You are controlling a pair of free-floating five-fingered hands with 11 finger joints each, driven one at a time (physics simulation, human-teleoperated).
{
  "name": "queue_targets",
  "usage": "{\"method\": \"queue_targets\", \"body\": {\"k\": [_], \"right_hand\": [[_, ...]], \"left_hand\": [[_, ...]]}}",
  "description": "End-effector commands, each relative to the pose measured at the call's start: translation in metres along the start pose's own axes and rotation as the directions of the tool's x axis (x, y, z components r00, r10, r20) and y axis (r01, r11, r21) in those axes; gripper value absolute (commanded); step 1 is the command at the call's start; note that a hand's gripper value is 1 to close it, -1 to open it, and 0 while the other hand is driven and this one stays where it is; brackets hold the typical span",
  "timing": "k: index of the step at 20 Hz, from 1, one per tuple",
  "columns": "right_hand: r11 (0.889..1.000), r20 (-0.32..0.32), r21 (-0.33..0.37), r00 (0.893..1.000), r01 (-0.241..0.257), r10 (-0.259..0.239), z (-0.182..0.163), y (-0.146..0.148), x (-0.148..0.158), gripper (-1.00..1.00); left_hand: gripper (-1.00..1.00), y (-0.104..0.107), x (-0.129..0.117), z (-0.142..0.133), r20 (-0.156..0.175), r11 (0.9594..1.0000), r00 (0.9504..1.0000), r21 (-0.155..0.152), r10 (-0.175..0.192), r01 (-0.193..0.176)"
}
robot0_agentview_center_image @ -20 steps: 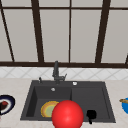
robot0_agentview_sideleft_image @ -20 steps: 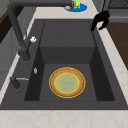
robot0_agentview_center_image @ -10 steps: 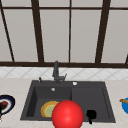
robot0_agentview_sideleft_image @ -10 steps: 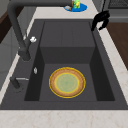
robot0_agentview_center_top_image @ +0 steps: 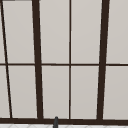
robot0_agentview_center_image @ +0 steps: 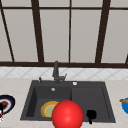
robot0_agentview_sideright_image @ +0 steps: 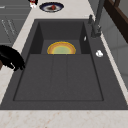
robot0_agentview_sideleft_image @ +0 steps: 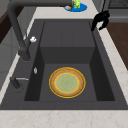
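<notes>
My right hand hangs over the sink's front right rim, fingers relaxed and pointing down, holding nothing. The same hand appears above the right-hand drainer's edge in the left side view and at the picture's left edge in the right side view. A yellow plate with a greenish centre lies flat in the left basin. A large red ball covers the sink's front edge in the front view. My left hand is a dark shape at the far left, over a small white and red thing.
The black sink has a dark tap at the back. A dark plate with a red item lies on the left counter. A blue plate lies on the right counter. A window stands behind.
</notes>
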Motion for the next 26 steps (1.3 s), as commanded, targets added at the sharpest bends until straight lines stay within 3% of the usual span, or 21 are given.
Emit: {"method": "queue_targets", "body": {"k": [1, 7, 10, 14, 19, 21, 23, 24, 25, 26], "right_hand": [[1.000, 0.000, 0.000, 1.000, 0.000, 0.000, 0.000, 0.000, 0.000, 0.00], [1.000, 0.000, 0.000, 1.000, 0.000, 0.000, 0.000, 0.000, 0.000, 0.00], [1.000, 0.000, 0.000, 1.000, 0.000, 0.000, 0.000, 0.000, 0.000, 0.00], [1.000, 0.000, 0.000, 1.000, 0.000, 0.000, 0.000, 0.000, 0.000, 0.00], [1.000, 0.000, 0.000, 1.000, 0.000, 0.000, 0.000, 0.000, 0.000, 0.00], [1.000, 0.000, 0.000, 1.000, 0.000, 0.000, 0.000, 0.000, 0.000, 0.00], [1.000, 0.000, 0.000, 1.000, 0.000, 0.000, 0.000, 0.000, 0.000, 0.00], [1.000, 0.000, 0.000, 1.000, 0.000, 0.000, 0.000, 0.000, 0.000, 0.00], [1.000, 0.000, 0.000, 1.000, 0.000, 0.000, 0.000, 0.000, 0.000, 0.00], [1.000, 0.000, 0.000, 1.000, 0.000, 0.000, 0.000, 0.000, 0.000, 0.00]], "left_hand": [[1.00, -0.006, -0.015, 0.003, -0.003, 0.9999, 0.9999, 0.012, -0.011, 0.011], [1.00, -0.021, -0.043, 0.010, 0.001, 0.9999, 0.9999, 0.006, -0.015, 0.015], [1.00, -0.027, -0.058, 0.014, -0.008, 0.9992, 0.9994, 0.020, -0.035, 0.035], [1.00, -0.035, -0.066, 0.016, 0.015, 0.9986, 0.9996, 0.047, -0.024, 0.023], [1.00, -0.029, -0.056, 0.018, 0.019, 0.9978, 0.9993, 0.059, -0.033, 0.032], [1.00, -0.027, -0.037, 0.014, 0.042, 0.9992, 0.9990, 0.037, -0.017, 0.015], [1.00, -0.027, -0.035, 0.014, 0.042, 0.9994, 0.9990, 0.030, -0.017, 0.016], [-1.00, -0.026, -0.034, 0.012, 0.041, 0.9994, 0.9989, 0.030, -0.021, 0.020], [-1.00, -0.024, -0.033, 0.010, 0.023, 0.9986, 0.9997, 0.053, 0.006, -0.007], [-1.00, -0.021, -0.031, 0.012, 0.026, 0.9980, 0.9990, 0.052, 0.035, -0.037]]}}
